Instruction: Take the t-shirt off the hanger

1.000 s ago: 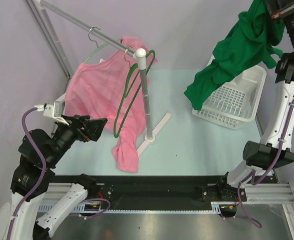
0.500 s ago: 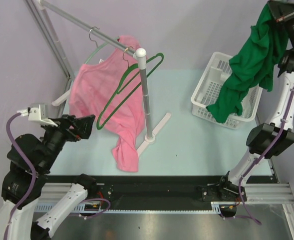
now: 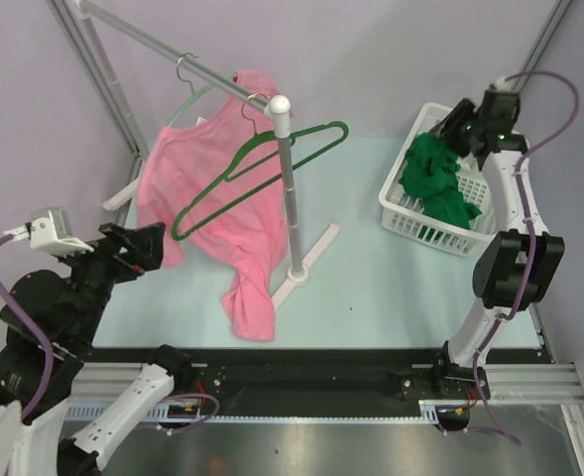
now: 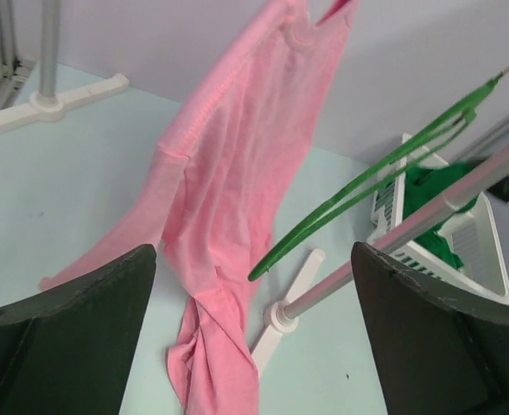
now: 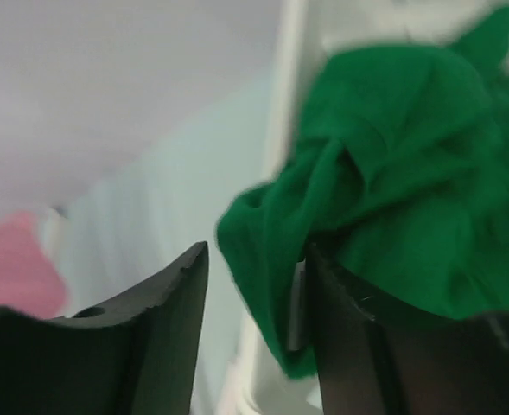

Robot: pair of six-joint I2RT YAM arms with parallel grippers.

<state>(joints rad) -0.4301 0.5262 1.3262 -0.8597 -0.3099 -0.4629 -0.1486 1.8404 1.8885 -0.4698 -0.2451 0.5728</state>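
- The green t-shirt (image 3: 435,178) lies bunched in the white basket (image 3: 440,236) at the far right. It is off the green hanger (image 4: 282,253), which hangs bare.
- Our right gripper (image 3: 453,129) sits over the cloth; we cannot tell whether its fingers pinch it.
- Our left gripper (image 3: 145,246) is spread wide and empty.
- We judge the next move is to free the right fingers and lift clear.

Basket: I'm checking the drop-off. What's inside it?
A bunched green shirt lies inside the basket, covering much of its floor. Bare slotted floor shows at the near end. Whatever is under the shirt is hidden.
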